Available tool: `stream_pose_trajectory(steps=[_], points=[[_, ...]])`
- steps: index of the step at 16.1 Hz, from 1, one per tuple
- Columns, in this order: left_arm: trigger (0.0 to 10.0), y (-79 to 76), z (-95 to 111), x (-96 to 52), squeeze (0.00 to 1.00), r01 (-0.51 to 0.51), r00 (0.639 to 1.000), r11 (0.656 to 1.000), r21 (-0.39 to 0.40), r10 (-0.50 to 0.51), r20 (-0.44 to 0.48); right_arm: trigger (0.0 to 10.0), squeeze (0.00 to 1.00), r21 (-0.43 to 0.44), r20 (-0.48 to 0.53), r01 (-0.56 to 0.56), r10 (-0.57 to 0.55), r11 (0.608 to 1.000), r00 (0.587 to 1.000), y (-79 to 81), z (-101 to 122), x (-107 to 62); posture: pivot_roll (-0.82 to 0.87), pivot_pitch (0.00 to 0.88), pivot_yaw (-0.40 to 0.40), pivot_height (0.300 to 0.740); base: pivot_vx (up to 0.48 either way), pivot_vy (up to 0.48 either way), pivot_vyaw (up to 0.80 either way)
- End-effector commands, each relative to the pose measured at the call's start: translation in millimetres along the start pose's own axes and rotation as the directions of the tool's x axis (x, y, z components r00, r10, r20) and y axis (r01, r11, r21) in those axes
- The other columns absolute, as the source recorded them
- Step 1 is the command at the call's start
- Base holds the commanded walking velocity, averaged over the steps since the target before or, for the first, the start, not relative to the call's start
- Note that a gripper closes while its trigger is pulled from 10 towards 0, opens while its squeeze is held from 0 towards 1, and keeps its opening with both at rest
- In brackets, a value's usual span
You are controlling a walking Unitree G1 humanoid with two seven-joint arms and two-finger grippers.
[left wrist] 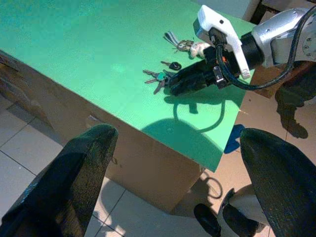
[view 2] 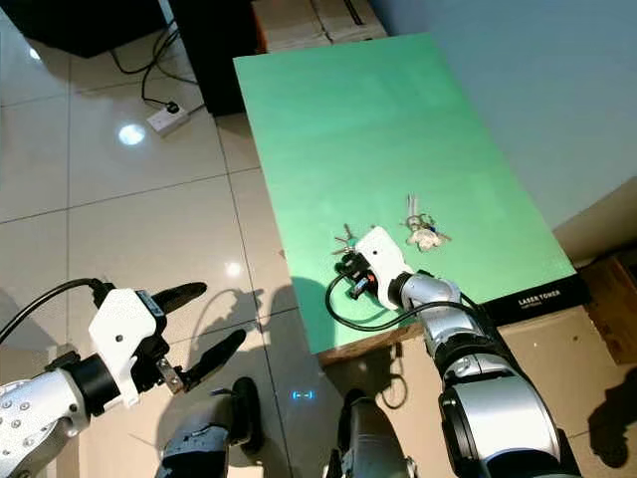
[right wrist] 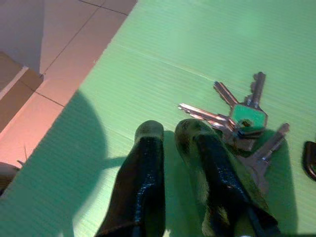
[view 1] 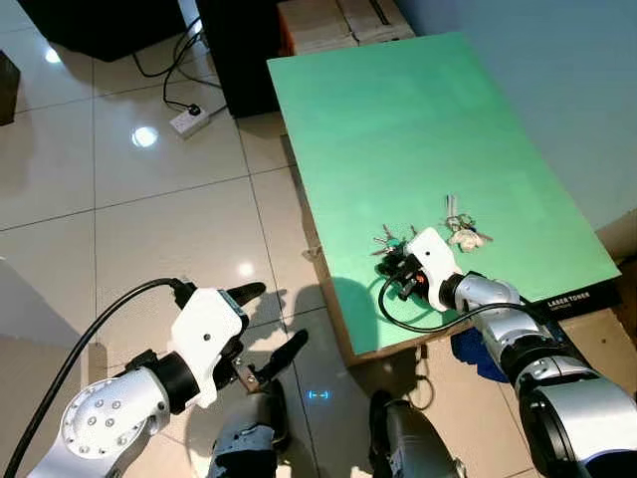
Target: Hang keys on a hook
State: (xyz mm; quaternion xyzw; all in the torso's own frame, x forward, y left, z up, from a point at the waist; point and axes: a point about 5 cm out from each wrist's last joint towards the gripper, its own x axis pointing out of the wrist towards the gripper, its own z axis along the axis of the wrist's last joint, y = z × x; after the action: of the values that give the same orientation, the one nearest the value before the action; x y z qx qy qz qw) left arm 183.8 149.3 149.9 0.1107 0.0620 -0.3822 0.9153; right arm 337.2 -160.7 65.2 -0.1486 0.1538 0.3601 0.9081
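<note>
Two key bunches lie near the front edge of the green table top (view 1: pixel 398 119). One bunch has a green-headed key (view 1: pixel 388 241) (right wrist: pixel 245 117), with a black fob (left wrist: pixel 173 64) close by. The other bunch (view 1: pixel 462 233) carries a pale charm and lies further right. My right gripper (view 1: pixel 390 264) rests low on the table with its fingers (right wrist: pixel 148 148) shut side by side, nothing between them. The green-headed keys lie just beside one finger. My left gripper (view 1: pixel 279 317) hangs open over the floor tiles, left of the table.
A power strip (view 1: pixel 189 119) and black cables lie on the tiled floor in front of a dark cabinet (view 1: pixel 239 50). Cardboard boxes (view 1: pixel 338 20) stand behind the table. A box marked LASER TONER (view 1: pixel 572 299) sits at the table's right front corner. A blue object (view 1: pixel 468 349) lies below the table edge.
</note>
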Motion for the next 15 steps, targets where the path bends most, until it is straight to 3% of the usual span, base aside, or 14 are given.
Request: stream_pose_trajectory(steps=[1, 4, 8, 11, 14, 15], points=[[10.0, -4.3, -3.4, 0.4, 0.00, 0.022, 1.000, 1.000, -0.011, -0.022, -0.007, 0.0, 0.00, 0.044, -0.024, -0.008, 0.009, 0.999, 1.000, 3.2, -11.6, -4.0, 0.07, 0.272, 0.017, 0.740, 0.000, 0.000, 0.00], [10.0, -3.6, -3.2, 3.7, 0.00, 0.023, 1.000, 1.000, -0.012, -0.023, -0.002, 0.0, 0.00, 0.066, -0.010, -0.003, 0.004, 0.998, 1.000, 0.8, -11.0, -5.7, 0.07, 0.269, 0.017, 0.740, 0.000, 0.000, 0.00], [10.0, 4.0, -3.1, 12.1, 0.00, -0.009, 1.000, 1.000, -0.005, 0.009, 0.015, 0.0, 0.00, 0.136, 0.086, 0.083, -0.095, 0.987, 0.992, -19.2, 6.2, -10.9, 0.04, 0.241, 0.009, 0.740, 0.000, 0.000, 0.00], [10.0, 9.8, -4.1, 16.8, 0.00, -0.022, 1.000, 1.000, 0.005, 0.022, 0.020, 0.0, 0.00, 0.130, 0.116, 0.087, -0.103, 0.988, 0.988, -24.8, 12.0, -13.8, 0.03, 0.234, 0.015, 0.740, 0.000, 0.000, 0.00], [10.0, 17.6, -8.9, 19.1, 0.00, -0.099, 0.995, 0.993, 0.063, 0.099, 0.010, 0.0, 0.00, 0.113, 0.163, 0.114, -0.131, 0.987, 0.978, -28.8, 16.9, -17.1, 0.03, 0.226, 0.015, 0.740, 0.000, 0.000, 0.00], [10.0, 26.1, -10.3, 20.3, 0.00, -0.185, 0.983, 0.981, 0.056, 0.184, 0.030, 5.0, 0.00, 0.072, 0.207, 0.188, -0.199, 0.980, 0.958, -33.0, 25.4, -18.1, 0.01, 0.198, 0.000, 0.740, 0.000, 0.000, 0.00]])
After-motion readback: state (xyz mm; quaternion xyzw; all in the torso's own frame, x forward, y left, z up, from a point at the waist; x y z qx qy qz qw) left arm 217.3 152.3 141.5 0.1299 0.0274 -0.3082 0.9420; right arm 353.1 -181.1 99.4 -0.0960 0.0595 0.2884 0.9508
